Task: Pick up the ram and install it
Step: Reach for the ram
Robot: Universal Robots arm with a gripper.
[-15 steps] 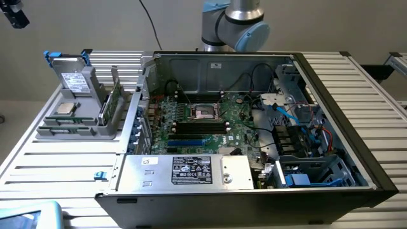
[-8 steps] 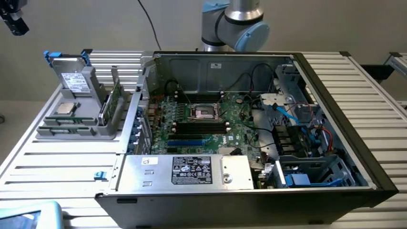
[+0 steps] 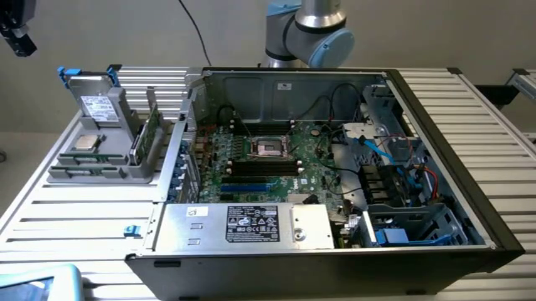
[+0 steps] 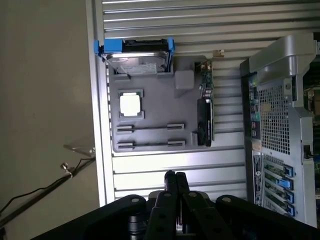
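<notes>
Ram (image 4: 205, 107) stands in grey holder (image 4: 160, 112), apart from the closed, empty gripper (image 4: 175, 179)

The ram (image 4: 205, 85) is green with dark chips, the holder tray (image 4: 160, 122) grey, the processor chip (image 4: 130, 105) silver, the drive bracket (image 4: 134, 45) blue, the slatted worktop (image 4: 175, 165) silver, the gripper (image 4: 175, 176) black.

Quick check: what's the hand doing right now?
Hand: closed, holding nothing; the ram stands in the grey holder.
</notes>
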